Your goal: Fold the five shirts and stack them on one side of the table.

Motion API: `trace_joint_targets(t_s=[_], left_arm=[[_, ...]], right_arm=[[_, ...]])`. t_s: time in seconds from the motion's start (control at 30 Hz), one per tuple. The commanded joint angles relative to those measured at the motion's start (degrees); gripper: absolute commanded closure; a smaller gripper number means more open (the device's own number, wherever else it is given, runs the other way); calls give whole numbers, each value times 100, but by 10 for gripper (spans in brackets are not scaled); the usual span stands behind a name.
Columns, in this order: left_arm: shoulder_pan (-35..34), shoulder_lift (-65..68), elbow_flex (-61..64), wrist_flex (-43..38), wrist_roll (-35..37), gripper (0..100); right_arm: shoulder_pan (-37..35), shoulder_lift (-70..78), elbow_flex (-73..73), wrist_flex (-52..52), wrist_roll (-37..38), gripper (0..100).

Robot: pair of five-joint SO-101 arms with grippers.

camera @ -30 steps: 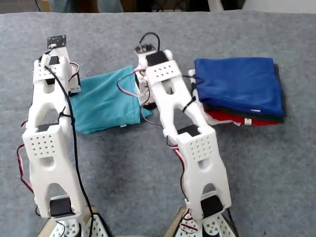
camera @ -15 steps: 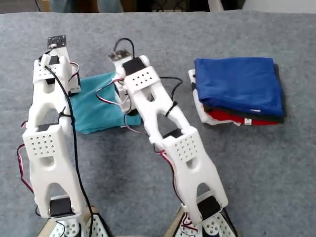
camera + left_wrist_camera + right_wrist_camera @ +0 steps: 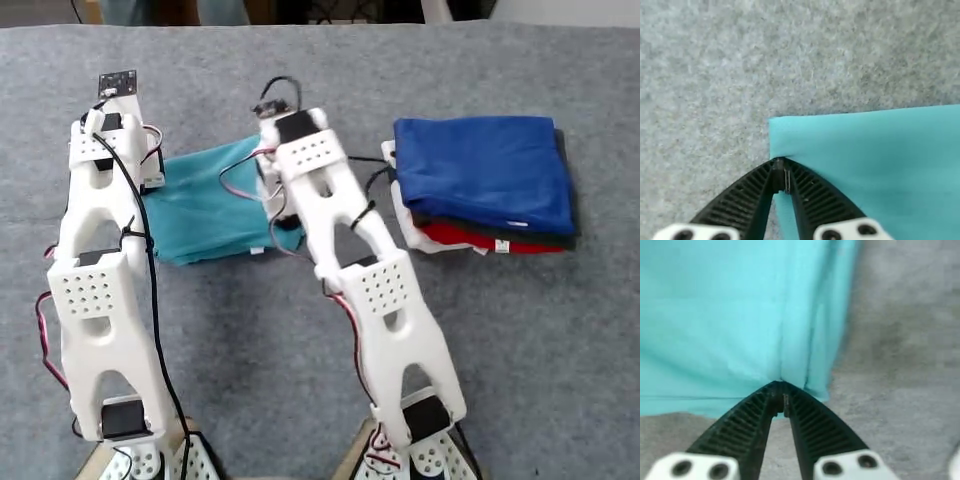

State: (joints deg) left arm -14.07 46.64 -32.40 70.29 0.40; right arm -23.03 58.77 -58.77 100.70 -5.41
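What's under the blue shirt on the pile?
A dark shirt, a red shirt and a white shirt peek out at the edges beneath the blue shirt; the rest of each is covered.

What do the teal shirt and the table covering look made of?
The teal shirt: thin, matte cloth, perhaps cotton; it creases softly where the left end effector pinches it. The table covering: grey felt or low-pile carpet, by its fuzzy, mottled surface.

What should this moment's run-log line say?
left gripper: shut on folded teal fabric shirt corner | right gripper: shut on its opposite edge | stack of folded shirts, blue topmost: apart
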Motion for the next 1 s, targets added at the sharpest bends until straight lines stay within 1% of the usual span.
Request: trace_joint_targets(t_s=[0.0,0.13,0.27,0.37,0.43,0.53,0.63,0.7,0.73,0.8,0.97], left_arm=[[66,-9,-75,-141,-53,972],[66,-18,-92,-132,-53,972],[66,-18,-92,-132,-53,972],[84,-26,-92,-132,-53,972],[84,-26,-92,-132,-53,972],[66,-26,-92,-123,-53,972],[66,-26,-136,18,-53,971],[66,-26,-277,202,-53,971],[66,-26,-356,273,-53,971],[75,-18,-470,325,-53,971],[75,-18,-558,316,-53,971]], right_arm=[[229,-514,-391,53,35,984],[105,-1270,-242,53,0,984],[9,-1877,347,53,-9,983],[-88,-1965,708,0,-431,978],[-202,-1877,857,-35,-747,926],[-431,-1613,884,-18,-1090,788],[-615,-1349,875,-62,-1231,655],[-695,-1191,875,-185,-1231,593],[-695,-1112,875,-255,-1231,576],[-712,-971,875,-492,-1231,573],[-712,-655,875,-897,-1231,616]])
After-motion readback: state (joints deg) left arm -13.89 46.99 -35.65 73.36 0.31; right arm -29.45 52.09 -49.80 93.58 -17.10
